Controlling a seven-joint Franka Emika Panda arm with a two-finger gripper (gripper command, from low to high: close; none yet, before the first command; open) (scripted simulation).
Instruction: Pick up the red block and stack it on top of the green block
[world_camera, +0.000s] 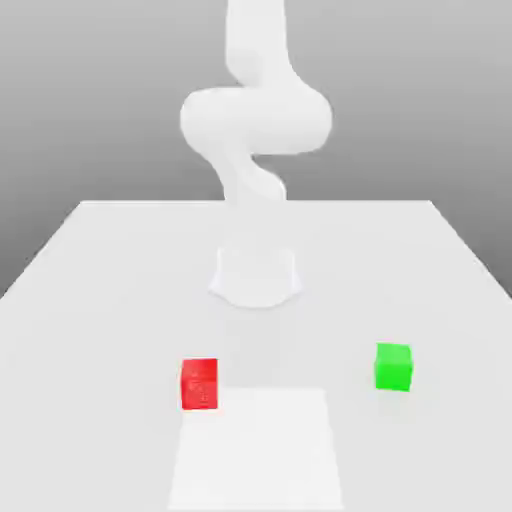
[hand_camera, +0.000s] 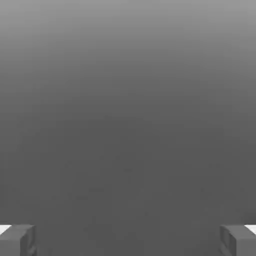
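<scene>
Exterior view: white table (world_camera: 100, 280) under a grey background, with the white arm (world_camera: 255, 120) rising from a round base (world_camera: 255, 275) near the table's middle and curling upward out of the frame. Red block (world_camera: 199, 384) resting on the table toward the exterior view's left, in front of the base and nearer to the camera. Green block (world_camera: 393, 367) resting on the table toward the exterior view's right, also in front of the base, slightly farther back than the red one. Both cubes well apart from each other, flat on the surface, not stacked, with nothing touching them. Brighter white rectangle (world_camera: 255, 450) marked on the table at the near edge, between the two cubes, its corner just beside the red block; green block apart from it. Hand view: gripper (hand_camera: 128, 240) spread wide, with one grey fingertip (hand_camera: 17, 240) at one edge and the other fingertip (hand_camera: 239, 240) at the opposite edge, and only plain grey between them. Nothing held between the fingers. Both blocks untouched and still separate, so stacking not yet done.
</scene>
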